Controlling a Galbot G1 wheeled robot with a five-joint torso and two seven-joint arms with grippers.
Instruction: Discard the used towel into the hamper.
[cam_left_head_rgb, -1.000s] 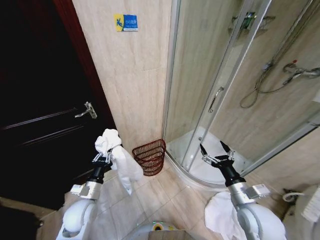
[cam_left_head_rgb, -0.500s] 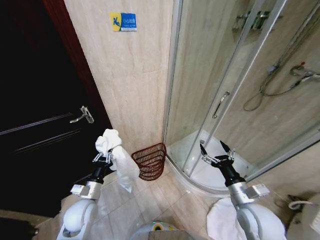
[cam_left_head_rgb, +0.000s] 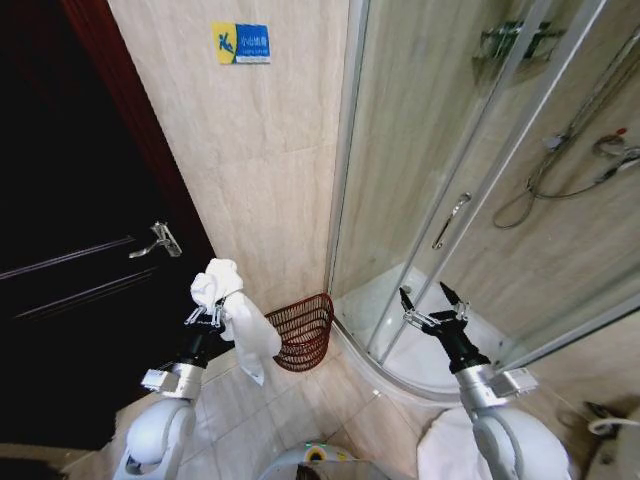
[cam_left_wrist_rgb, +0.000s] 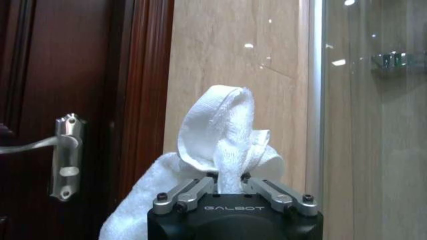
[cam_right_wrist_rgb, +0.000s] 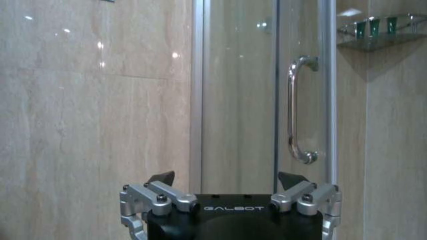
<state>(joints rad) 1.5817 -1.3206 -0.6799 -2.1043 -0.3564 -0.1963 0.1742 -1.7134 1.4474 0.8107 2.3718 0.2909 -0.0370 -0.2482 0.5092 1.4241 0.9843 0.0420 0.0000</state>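
Sliding leftward and lower across the head view over the last second, the dark door with its lever handle (cam_left_head_rgb: 158, 240) now sits farther to the side, while the blue sign (cam_left_head_rgb: 241, 43) has crept left and the shower enclosure (cam_left_head_rgb: 470, 200) has spread across more of the picture. Since both arms keep the same places in the view, this reads as the robot's base turning and closing in, not as anything in the room moving.

The left tool (cam_left_head_rgb: 209, 318) is raised in front of the robot's left shoulder, clenched on the white towel (cam_left_head_rgb: 238, 320); the left wrist view shows the cloth (cam_left_wrist_rgb: 223, 135) pinched between the fingers and bunched above them, with a long fold hanging down. That fold now drapes just beside the rim of the hamper (cam_left_head_rgb: 303, 328), which stands on the floor tiles (cam_left_head_rgb: 270, 400) against the beige wall at the corner of the shower. The hamper has drawn nearer the towel than it was a second ago, so the approach looks almost finished, yet the towel is not over the opening.

The right tool (cam_left_head_rgb: 433, 306) is held forward toward the shower door handle (cam_right_wrist_rgb: 297, 110), its fingers spread and carrying nothing.
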